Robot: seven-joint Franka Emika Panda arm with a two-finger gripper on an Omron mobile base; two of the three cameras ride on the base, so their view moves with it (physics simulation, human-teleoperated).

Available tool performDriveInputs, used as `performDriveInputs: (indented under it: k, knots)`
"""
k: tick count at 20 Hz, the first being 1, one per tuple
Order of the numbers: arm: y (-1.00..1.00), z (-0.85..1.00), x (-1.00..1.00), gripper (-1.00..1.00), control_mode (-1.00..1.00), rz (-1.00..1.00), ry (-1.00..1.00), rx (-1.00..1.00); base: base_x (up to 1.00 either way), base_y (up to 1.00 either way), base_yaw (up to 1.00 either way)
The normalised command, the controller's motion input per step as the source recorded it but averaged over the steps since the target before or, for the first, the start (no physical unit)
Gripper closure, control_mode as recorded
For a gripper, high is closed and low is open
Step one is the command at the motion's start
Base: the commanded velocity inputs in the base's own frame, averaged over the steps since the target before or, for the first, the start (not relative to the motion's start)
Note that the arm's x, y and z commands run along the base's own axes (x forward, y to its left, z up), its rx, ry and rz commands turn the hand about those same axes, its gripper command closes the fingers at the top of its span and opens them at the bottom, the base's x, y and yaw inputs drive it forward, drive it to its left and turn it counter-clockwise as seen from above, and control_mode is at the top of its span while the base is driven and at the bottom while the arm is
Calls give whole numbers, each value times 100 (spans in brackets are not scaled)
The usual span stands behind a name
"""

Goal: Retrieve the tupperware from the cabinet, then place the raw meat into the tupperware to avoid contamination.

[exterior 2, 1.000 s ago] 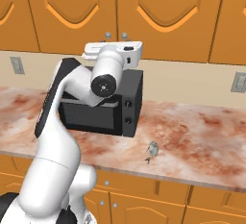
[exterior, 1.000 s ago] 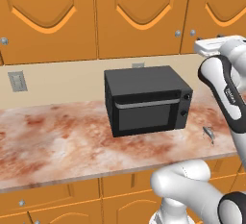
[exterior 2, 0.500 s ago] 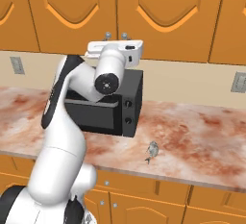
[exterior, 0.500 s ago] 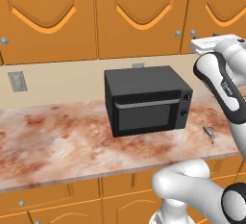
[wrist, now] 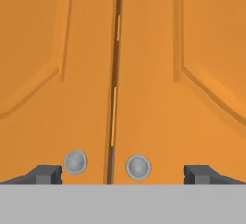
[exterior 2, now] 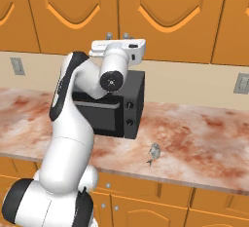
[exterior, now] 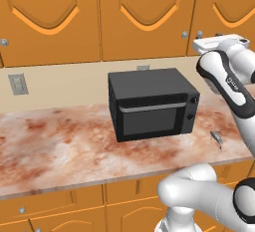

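The cabinet [wrist: 144,74] is closed; two arched doors meet at a dark seam. One round silver knob [wrist: 75,162] sits left of the seam and another [wrist: 138,166] just right of it. My gripper [wrist: 122,174] faces these knobs with its jaws open wide and nothing between them. One dark fingertip [wrist: 46,173] stands outside the left knob. In the base views my white hand [exterior: 219,43] [exterior 2: 119,48] is raised level with the knobs [exterior: 191,34] [exterior 2: 118,35]. The raw meat [exterior: 216,138] [exterior 2: 154,153], a small greyish piece, lies on the counter. The tupperware is out of view.
A black microwave [exterior: 152,104] [exterior 2: 121,109] stands on the marbled counter [exterior: 60,146] below my hand. Wall outlets [exterior: 17,84] [exterior 2: 241,82] sit on the beige backsplash. Drawer fronts [exterior 2: 155,192] run under the counter edge.
My hand has crept slightly closer to the cabinet doors. The jaws have stayed open, and the meat and microwave have not moved.
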Motion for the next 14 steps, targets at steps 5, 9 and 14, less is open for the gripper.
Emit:
performDriveInputs:
  k: [5, 9, 14]
  knots:
    - [0, -2, 25, -100, -100, 2, 0, 0, 0, 0, 0]
    - [-2, -5, 26, -100, -100, 3, 0, 0, 0, 0, 0]
    - [-7, -9, 22, -100, -100, 4, -2, 0, 0, 0, 0]
